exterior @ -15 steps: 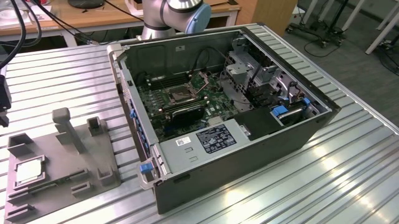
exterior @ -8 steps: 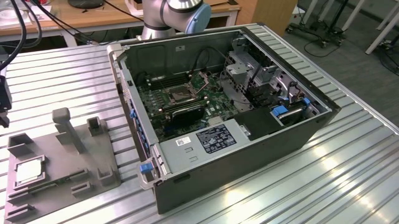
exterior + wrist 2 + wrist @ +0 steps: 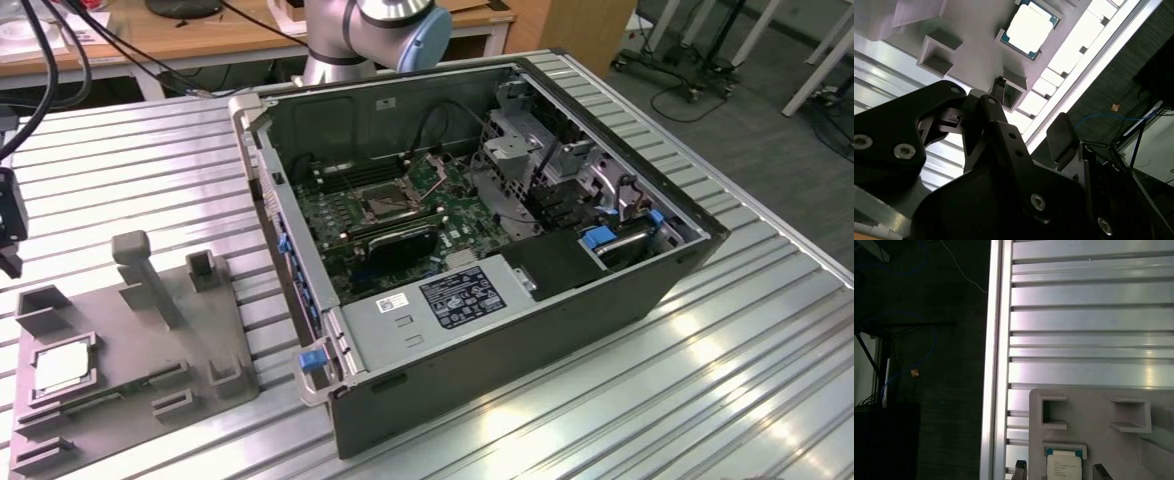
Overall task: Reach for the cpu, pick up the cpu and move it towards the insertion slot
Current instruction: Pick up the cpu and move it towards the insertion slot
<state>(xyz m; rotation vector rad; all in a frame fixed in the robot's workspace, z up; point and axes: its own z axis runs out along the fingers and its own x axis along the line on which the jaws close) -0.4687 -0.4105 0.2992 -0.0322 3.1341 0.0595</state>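
The cpu point(image 3: 60, 368) is a pale silvery square chip lying flat in a recess of the grey plastic tray point(image 3: 134, 345) at the exterior view's lower left. It also shows in both wrist views, as cpu point(image 3: 1031, 27) and cpu point(image 3: 1064, 466). My gripper point(image 3: 1061, 473) hangs above the tray, open and holding nothing. Its two dark fingertips point(image 3: 1020, 470) stand apart. In the second wrist view the gripper point(image 3: 1029, 112) is short of the chip. The insertion slot point(image 3: 387, 203) sits on the green board inside the open computer case.
The open computer case point(image 3: 534, 300) lies on the ribbed aluminium table point(image 3: 747, 380), to the exterior view's right of the tray. Raised blocks and a tall post point(image 3: 140, 270) stand on the tray. The table edge point(image 3: 996, 360) drops to dark floor beside the tray. The arm's base point(image 3: 360, 35) stands behind the case.
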